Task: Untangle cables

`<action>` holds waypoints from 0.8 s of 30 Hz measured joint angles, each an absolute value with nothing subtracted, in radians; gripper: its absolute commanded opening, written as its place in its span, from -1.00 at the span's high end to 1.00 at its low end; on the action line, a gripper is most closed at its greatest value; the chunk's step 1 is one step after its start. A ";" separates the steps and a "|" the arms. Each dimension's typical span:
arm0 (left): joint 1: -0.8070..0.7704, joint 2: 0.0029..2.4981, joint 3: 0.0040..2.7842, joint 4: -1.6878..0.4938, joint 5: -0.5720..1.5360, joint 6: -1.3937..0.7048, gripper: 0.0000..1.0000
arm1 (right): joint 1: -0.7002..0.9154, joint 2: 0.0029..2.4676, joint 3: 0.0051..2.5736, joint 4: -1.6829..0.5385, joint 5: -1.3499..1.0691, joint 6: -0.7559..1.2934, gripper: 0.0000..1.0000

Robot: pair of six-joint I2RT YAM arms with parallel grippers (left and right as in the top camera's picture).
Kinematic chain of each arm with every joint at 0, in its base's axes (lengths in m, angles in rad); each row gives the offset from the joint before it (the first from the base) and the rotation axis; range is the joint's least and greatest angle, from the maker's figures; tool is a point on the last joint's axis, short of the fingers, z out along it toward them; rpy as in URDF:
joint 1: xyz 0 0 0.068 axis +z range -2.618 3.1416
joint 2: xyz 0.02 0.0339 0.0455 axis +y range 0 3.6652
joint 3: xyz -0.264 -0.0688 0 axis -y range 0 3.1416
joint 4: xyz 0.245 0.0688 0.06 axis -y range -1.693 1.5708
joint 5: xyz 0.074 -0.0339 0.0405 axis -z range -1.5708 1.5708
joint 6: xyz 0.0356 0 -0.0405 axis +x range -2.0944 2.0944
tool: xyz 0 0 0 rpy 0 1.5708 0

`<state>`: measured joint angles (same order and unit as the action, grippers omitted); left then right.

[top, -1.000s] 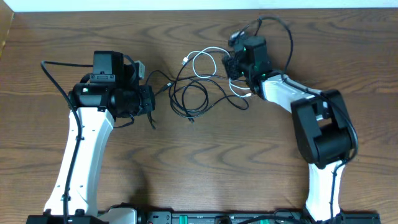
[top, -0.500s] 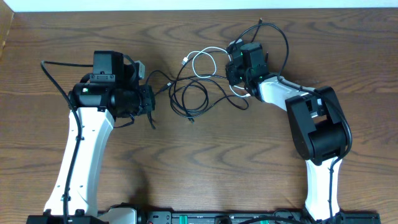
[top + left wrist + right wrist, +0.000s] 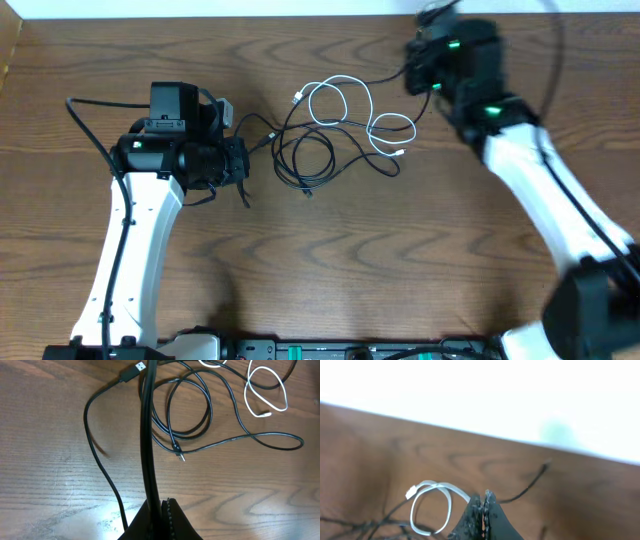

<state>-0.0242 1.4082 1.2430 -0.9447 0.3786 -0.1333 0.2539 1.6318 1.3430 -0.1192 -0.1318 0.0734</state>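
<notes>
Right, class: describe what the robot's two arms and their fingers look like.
Both the left arm and right arm have white links with bulky black joint housings. A black cable runs along the left arm; small green lights glow on the right wrist. The fingers are black.

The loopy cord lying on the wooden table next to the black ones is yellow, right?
Not quite. The loopy cord is white, not yellow. The overhead view shows it lying on the wooden table next to the black cords.
</notes>
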 measured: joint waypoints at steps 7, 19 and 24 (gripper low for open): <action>-0.024 1.408 1.243 -0.945 0.379 -0.133 0.85 | 0.226 1.557 1.344 -0.270 -0.202 0.029 0.80; -0.024 1.408 1.243 -0.947 0.379 -0.133 0.85 | 0.244 1.598 1.343 -0.665 -0.331 0.009 -0.18; -0.024 1.408 1.243 -0.947 0.379 -0.133 0.85 | 0.295 1.716 1.343 -0.683 -0.339 -0.090 -0.50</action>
